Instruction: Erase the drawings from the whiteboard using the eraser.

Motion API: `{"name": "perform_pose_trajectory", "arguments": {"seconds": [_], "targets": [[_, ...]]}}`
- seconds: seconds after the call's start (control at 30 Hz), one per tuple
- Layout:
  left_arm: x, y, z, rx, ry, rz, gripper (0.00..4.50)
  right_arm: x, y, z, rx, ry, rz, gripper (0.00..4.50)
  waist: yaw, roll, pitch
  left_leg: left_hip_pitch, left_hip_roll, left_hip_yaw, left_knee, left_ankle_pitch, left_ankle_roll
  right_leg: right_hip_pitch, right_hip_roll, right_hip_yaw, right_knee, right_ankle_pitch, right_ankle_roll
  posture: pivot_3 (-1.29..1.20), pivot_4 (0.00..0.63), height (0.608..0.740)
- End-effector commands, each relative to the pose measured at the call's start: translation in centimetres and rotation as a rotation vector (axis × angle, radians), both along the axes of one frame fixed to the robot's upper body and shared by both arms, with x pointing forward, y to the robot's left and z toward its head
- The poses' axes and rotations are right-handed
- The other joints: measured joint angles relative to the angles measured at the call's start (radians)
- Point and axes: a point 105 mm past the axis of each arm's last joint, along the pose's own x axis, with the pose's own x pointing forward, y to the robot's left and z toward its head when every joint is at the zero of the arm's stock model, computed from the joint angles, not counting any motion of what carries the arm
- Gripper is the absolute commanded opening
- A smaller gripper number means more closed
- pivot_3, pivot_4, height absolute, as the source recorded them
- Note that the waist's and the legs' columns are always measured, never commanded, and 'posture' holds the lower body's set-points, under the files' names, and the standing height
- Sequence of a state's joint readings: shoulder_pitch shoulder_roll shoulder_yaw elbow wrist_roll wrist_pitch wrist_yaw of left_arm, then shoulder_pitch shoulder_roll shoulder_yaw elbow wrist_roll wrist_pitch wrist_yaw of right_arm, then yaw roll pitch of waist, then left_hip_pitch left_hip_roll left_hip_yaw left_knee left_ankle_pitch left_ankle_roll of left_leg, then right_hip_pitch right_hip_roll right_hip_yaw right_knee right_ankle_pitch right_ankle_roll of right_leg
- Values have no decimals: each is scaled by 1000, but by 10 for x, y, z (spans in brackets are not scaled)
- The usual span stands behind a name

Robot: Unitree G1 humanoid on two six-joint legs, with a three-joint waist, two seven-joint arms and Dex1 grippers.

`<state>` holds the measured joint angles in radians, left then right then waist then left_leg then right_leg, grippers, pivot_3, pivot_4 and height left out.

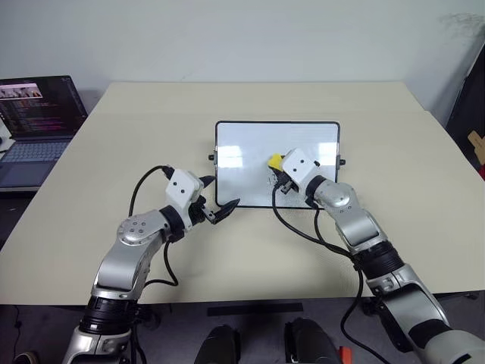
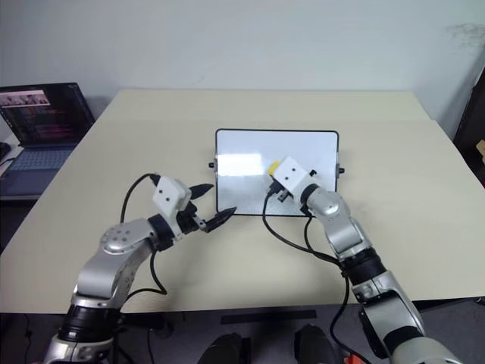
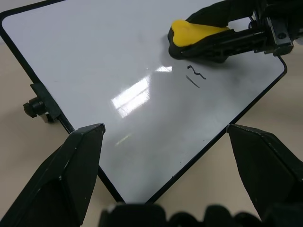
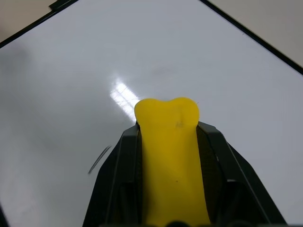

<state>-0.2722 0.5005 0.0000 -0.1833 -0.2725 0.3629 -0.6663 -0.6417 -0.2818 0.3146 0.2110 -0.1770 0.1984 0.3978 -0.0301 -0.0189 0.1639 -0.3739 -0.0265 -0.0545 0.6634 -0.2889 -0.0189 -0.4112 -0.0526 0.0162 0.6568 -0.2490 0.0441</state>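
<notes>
Left wrist view: 1 eraser [image 3: 196,34] clamped in right gripper [image 3: 215,35], 2 drawings [image 3: 195,76], left gripper [image 3: 165,142] apart.

No readable text; drawings [image 3: 194,77] on whiteboard [image 3: 94,56] illegible squiggles.

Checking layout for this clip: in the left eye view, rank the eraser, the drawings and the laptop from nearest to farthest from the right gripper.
1. Eraser: clamped in the right gripper, over the whiteboard.
2. Drawings: on the board just beside the eraser.
3. Laptop: far off, past the table's left edge.
</notes>
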Motion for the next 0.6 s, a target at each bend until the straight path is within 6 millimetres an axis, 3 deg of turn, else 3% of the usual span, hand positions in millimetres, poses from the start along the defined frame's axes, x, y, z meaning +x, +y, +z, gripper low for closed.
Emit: {"name": "perform_pose_trajectory", "arguments": {"seconds": [0.03,0.17,0.27,0.47,0.6], "targets": [[1,-5,13,-2,-55,-23,4500,-12,1,-24,-94,45,46,1210,0,0,0,0,0,0,0,0,0,0,0,0,0,0,0,0,150,740],[5,-6,14,-1,-60,-28,4500,-26,1,-52,-202,111,92,1210,0,0,0,7,0,0,0,0,0,7,0,0,1,0,0,0,150,740],[8,-4,15,-3,-66,-22,4500,-24,-2,-54,-208,117,66,1209,-1,0,0,9,0,1,0,0,0,8,3,0,2,0,0,0,150,740],[9,-5,13,0,-67,-32,4500,4,-20,-8,-128,-34,-87,1209,-1,0,0,10,-1,1,1,1,0,8,3,1,4,0,0,0,150,740],[8,-6,11,0,-63,-38,4500,14,-36,7,-108,-92,-173,1206,3,0,0,9,-1,0,1,1,0,8,3,0,4,0,0,0,150,740]]}}
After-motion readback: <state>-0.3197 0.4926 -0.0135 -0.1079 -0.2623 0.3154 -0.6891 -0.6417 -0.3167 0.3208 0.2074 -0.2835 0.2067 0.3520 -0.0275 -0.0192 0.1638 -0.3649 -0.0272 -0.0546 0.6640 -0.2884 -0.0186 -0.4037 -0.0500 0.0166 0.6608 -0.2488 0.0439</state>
